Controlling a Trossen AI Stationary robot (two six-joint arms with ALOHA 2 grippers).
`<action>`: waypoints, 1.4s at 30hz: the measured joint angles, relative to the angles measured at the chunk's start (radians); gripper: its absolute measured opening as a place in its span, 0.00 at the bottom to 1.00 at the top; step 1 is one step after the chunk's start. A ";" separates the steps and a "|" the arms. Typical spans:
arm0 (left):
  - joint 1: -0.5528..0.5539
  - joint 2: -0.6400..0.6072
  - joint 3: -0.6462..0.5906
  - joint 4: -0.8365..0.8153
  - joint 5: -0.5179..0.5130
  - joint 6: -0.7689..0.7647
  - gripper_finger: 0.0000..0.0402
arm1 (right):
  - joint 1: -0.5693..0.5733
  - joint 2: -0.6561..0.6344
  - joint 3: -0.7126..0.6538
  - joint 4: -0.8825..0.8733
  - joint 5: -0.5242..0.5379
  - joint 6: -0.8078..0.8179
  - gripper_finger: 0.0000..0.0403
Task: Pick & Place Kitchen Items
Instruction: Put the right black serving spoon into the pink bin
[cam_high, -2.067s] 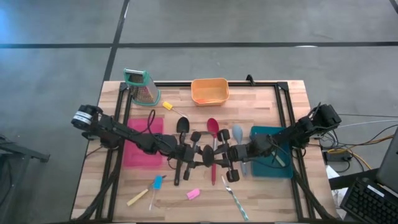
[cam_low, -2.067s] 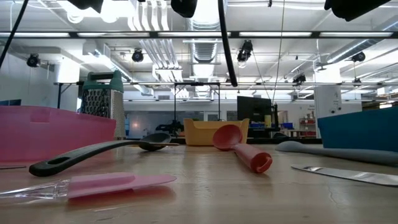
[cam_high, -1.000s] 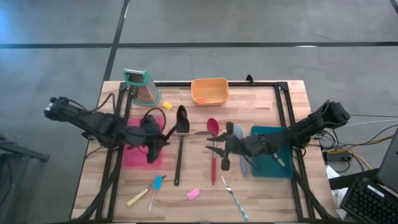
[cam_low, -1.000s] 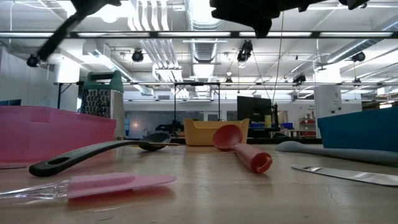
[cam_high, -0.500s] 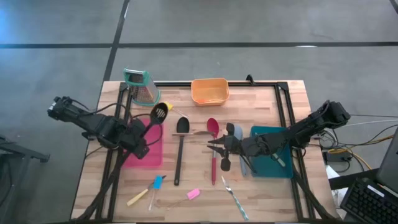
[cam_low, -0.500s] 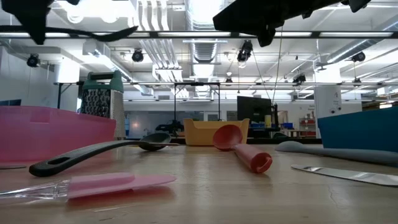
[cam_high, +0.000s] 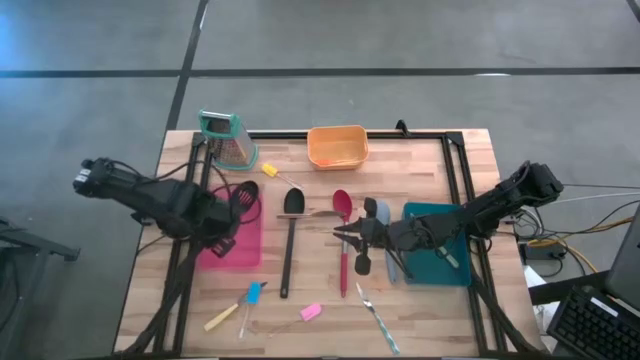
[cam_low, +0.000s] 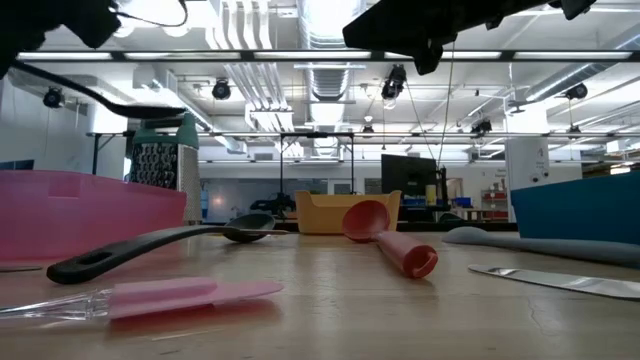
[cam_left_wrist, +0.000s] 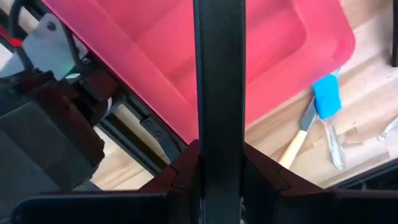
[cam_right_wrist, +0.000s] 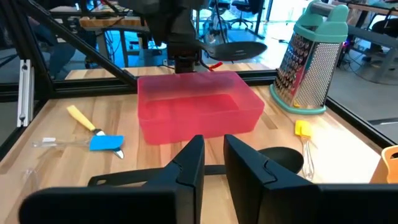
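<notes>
Lowered over the pink bin (cam_high: 232, 245), left fingers (cam_left_wrist: 186, 168) clamp a half-hidden slotted spoon (cam_high: 243, 199).

The table (cam_high: 470, 160) carries a grater (cam_high: 227, 139) at its rear left corner and a tub (cam_high: 337, 146) at rear centre. A bin (cam_high: 233, 248) sits left of centre; a second bin (cam_high: 440, 262) sits right of centre. Two long spoons (cam_high: 290, 240) (cam_high: 342, 240) lie side by side between the bins. The left gripper (cam_high: 222, 238) is above the left bin, holding a slotted spoon (cam_high: 240, 200). The right gripper (cam_high: 345, 231) is above the spoons. Small tools (cam_high: 253, 294) (cam_high: 310, 312) lie near the front edge.
</notes>
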 joint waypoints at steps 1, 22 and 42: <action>0.025 -0.005 -0.010 0.001 0.005 0.014 0.20 | 0.000 0.000 0.000 -0.001 0.000 0.000 0.15; 0.208 -0.027 -0.370 0.231 0.282 0.229 0.20 | 0.001 0.000 0.000 -0.017 -0.001 0.003 0.26; 0.427 -0.022 -0.407 0.291 0.309 0.312 0.20 | 0.000 0.000 0.000 -0.018 -0.001 0.003 0.11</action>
